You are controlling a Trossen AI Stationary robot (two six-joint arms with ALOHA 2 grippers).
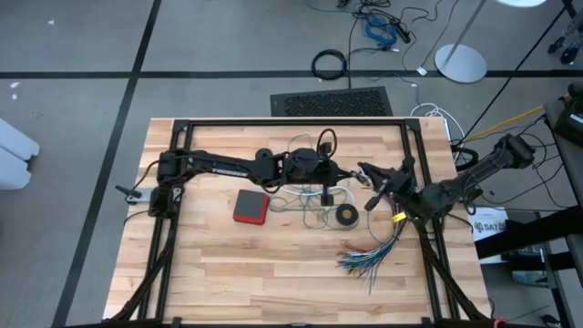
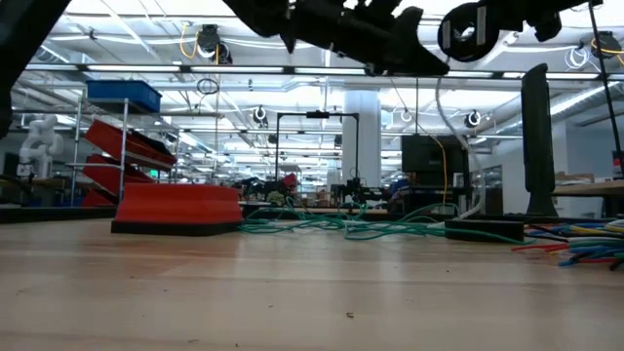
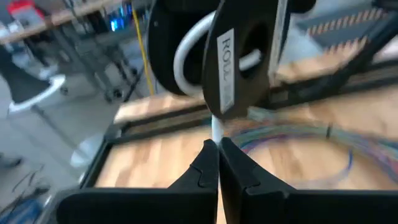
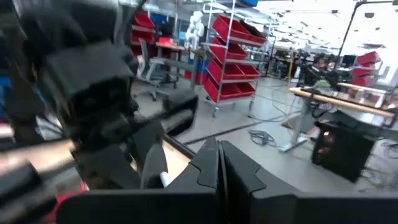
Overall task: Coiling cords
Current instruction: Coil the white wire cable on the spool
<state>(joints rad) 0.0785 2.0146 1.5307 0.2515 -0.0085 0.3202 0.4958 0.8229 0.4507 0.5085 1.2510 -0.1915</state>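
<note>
1. Here, the left gripper [image 3: 218, 163] is held closed above the table [image 1: 228, 264], with a white cord in it.
2. The right gripper [image 4: 217, 163] is also closed and holding a black spool, near the left one.
3. The cords [image 1: 314, 208] are spread loose on the table under the grippers, between a red box [image 1: 250, 207] and a black ring [image 1: 346, 216].

White cord [image 1: 339, 195] partly hidden under left arm [image 1: 246, 165]; teal cord [image 2: 370, 229] ends perhaps behind red block [image 2: 177, 209].
</note>
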